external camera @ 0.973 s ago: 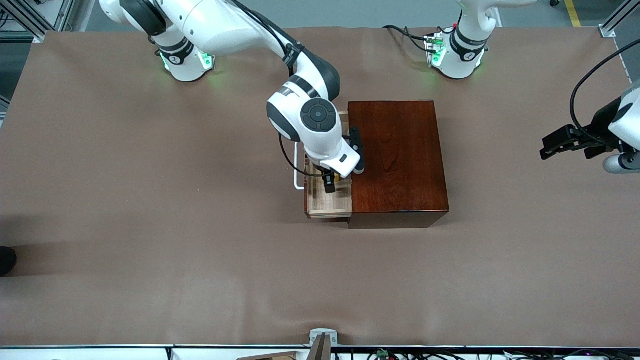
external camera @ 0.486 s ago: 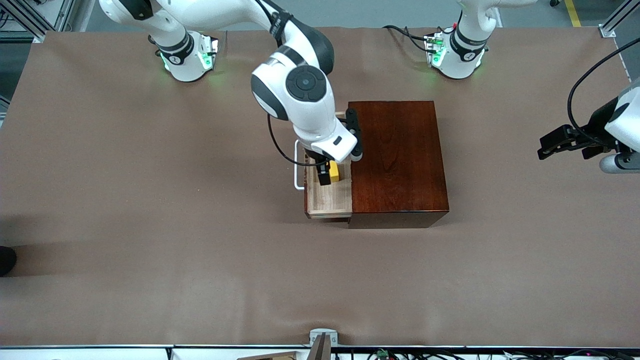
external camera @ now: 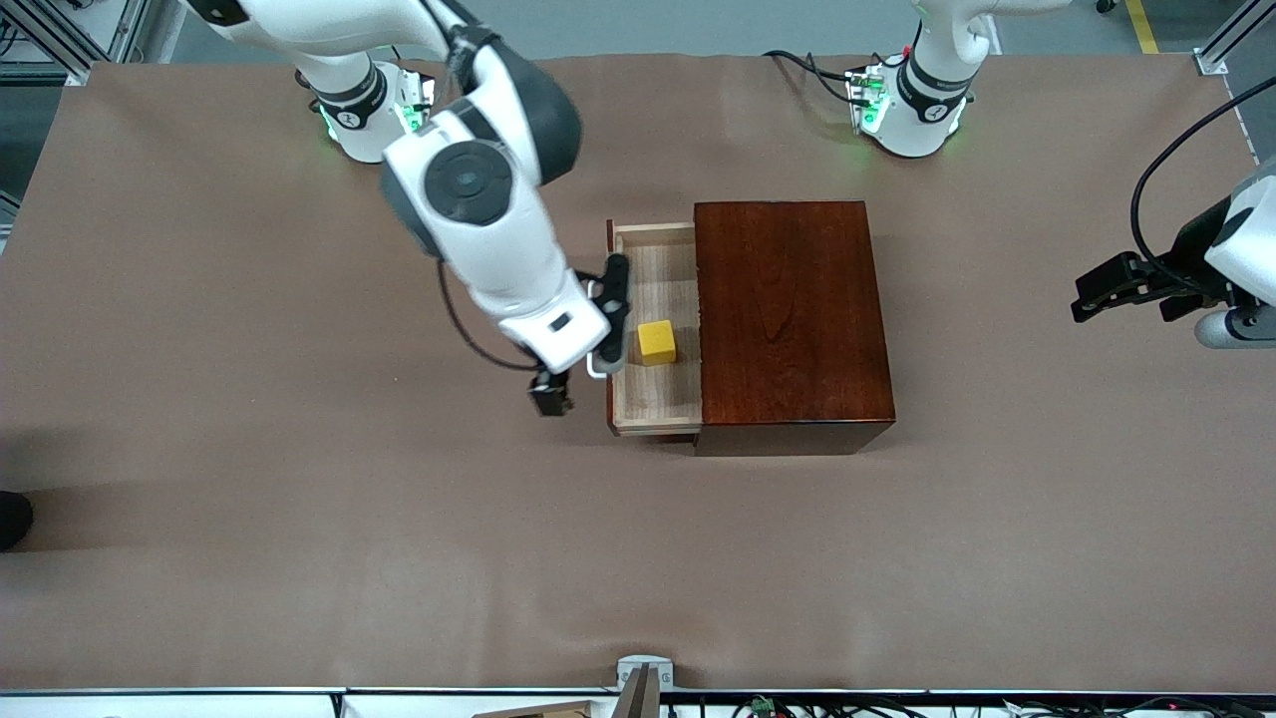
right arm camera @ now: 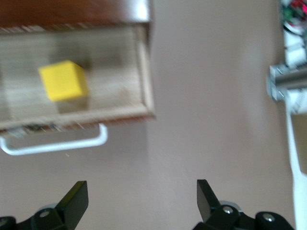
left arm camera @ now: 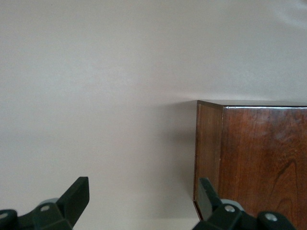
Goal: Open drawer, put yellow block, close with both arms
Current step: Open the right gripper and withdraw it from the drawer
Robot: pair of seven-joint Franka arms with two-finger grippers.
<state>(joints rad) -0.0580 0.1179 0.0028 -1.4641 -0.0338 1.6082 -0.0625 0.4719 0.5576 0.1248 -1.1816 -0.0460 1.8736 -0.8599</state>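
the small bright yellow cube [external camera: 657, 342] sits on the floor of the pale light-wood drawer tray [external camera: 653, 404], which is pulled out of the glossy dark reddish-brown wooden box [external camera: 791, 317] toward the right arm's end of the table. the cube rests about midway along the tray, close to the box's open face, with bare wood around it. the tray's white u-shaped bar handle [external camera: 593, 371] is partly covered by the right arm's wrist in the front view.

the right arm's black two-finger claw [external camera: 550, 399] hangs over the brown table covering [external camera: 299, 479] just beside the handle, outside the tray, on the side toward the right arm's end. nothing is between its fingers; in the right wrist view the two black fingertips [right arm camera: 76, 199] stand spread wide over bare table covering, and the cube [right arm camera: 63, 80] shows apart from them inside the tray [right arm camera: 144, 72], with the handle [right arm camera: 53, 143] lying between cube and claw.

the left arm waits well apart toward its own end of the table, its black claw [external camera: 1097, 289] pointing toward the box. in the left wrist view its fingertips [left arm camera: 76, 194] stand spread apart and hold nothing, with a corner of the box [left arm camera: 254, 158] ahead of them.
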